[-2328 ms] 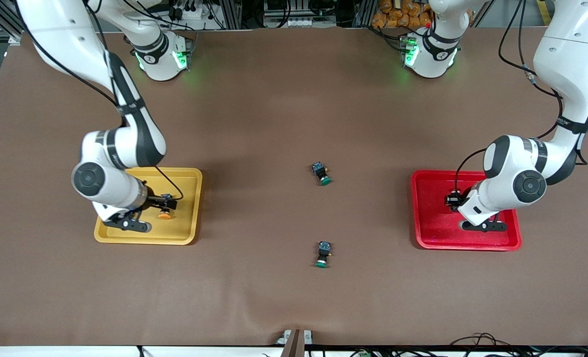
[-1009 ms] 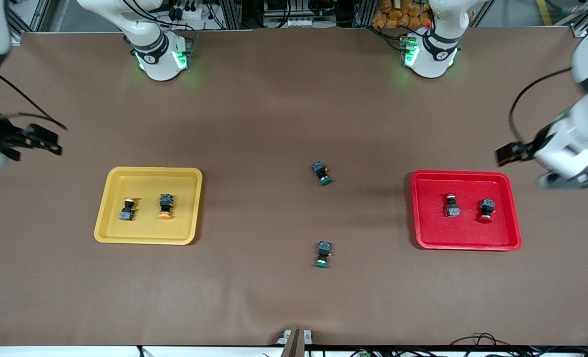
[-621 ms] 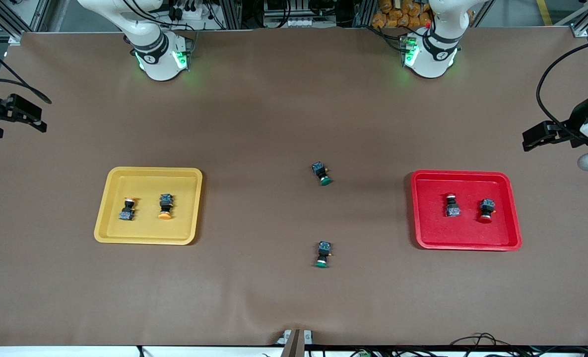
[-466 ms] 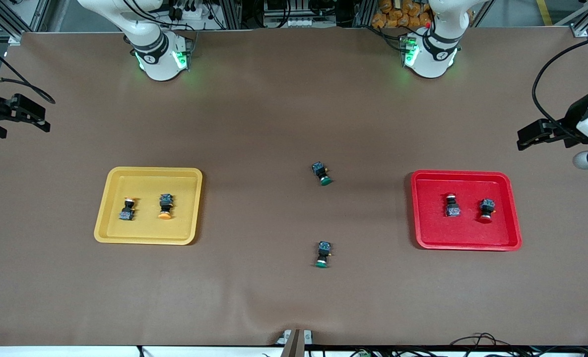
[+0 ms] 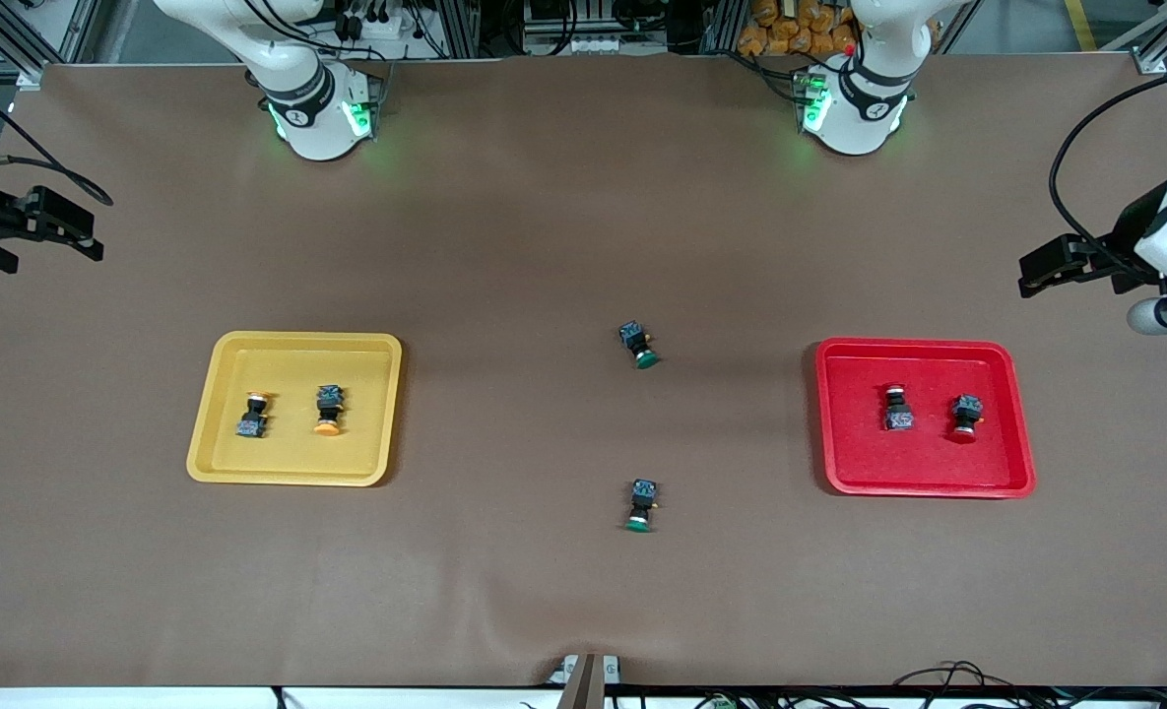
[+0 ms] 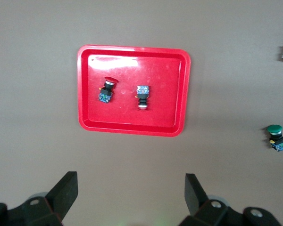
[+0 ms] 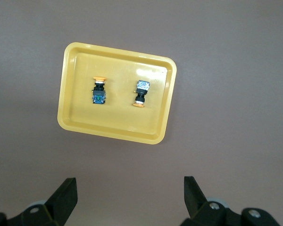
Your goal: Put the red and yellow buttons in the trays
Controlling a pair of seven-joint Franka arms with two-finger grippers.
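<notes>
1. Front view: two yellow buttons (image 5: 290, 413) lie in the yellow tray (image 5: 376, 394), at 9 o'clock of the table; two red buttons (image 5: 933, 413) lie in the red tray (image 5: 839, 394), at 3 o'clock.
2. Left gripper (image 6: 131, 194) and right gripper (image 7: 130, 194) hang spread wide and empty above the table ends.

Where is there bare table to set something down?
Widest bare patch: between the arm bases and the trays. Also free between yellow tray and the green buttons, and between those and red tray. Both trays hold two buttons each.
</notes>
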